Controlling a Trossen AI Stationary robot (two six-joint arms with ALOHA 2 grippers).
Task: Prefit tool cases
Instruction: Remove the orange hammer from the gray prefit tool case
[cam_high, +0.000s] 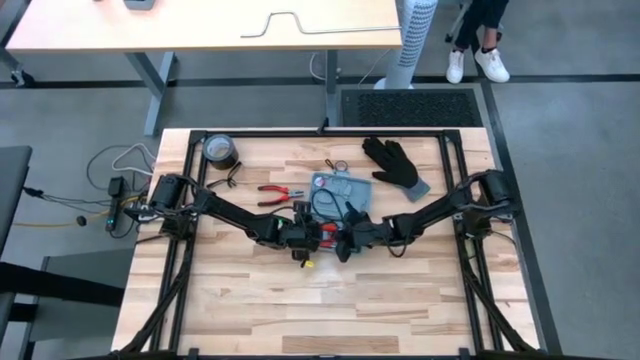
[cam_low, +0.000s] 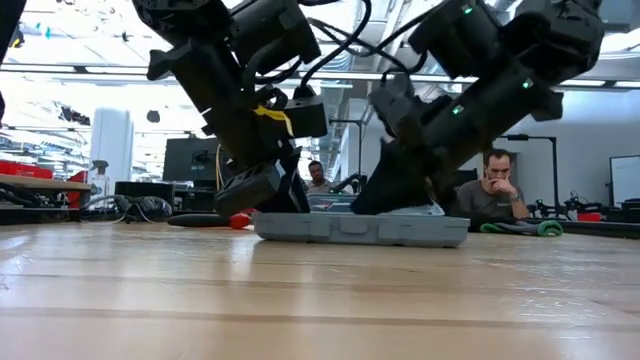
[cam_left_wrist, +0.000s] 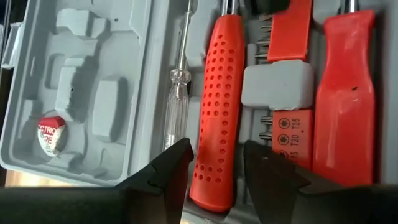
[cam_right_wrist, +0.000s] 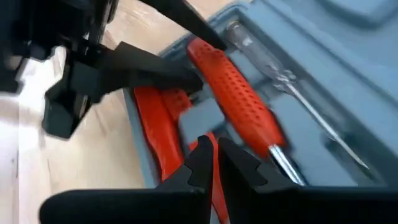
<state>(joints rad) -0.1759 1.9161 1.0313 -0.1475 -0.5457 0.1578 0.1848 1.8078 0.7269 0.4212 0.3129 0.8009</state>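
The blue-grey tool case (cam_high: 338, 192) lies open and flat on the wooden table; the low view shows its edge (cam_low: 360, 228). Its tray holds a red perforated screwdriver handle (cam_left_wrist: 214, 112), a clear tester screwdriver (cam_left_wrist: 177, 93), a red bit holder (cam_left_wrist: 289, 31) and a broad red tool (cam_left_wrist: 345, 106). My left gripper (cam_left_wrist: 214, 171) is open, one finger on each side of the red handle's free end; whether they touch it, I cannot tell. My right gripper (cam_right_wrist: 214, 158) reaches in from the other side, shut on a thin red piece. My right gripper pinches a thin red piece (cam_right_wrist: 215, 186) between its two fingers, low over the case's tray beside the perforated handle (cam_right_wrist: 242, 99). The red shows as a narrow strip in the gap between the fingers. Which tool it belongs to, I cannot tell.
Red-handled pliers (cam_high: 280, 193) lie left of the case, a dark tape roll (cam_high: 220, 152) at the far left, a black glove (cam_high: 395, 165) at the far right. A small red-and-white roll (cam_left_wrist: 51, 134) sits in the lid's recess. People sit in the room behind (cam_low: 497, 190).
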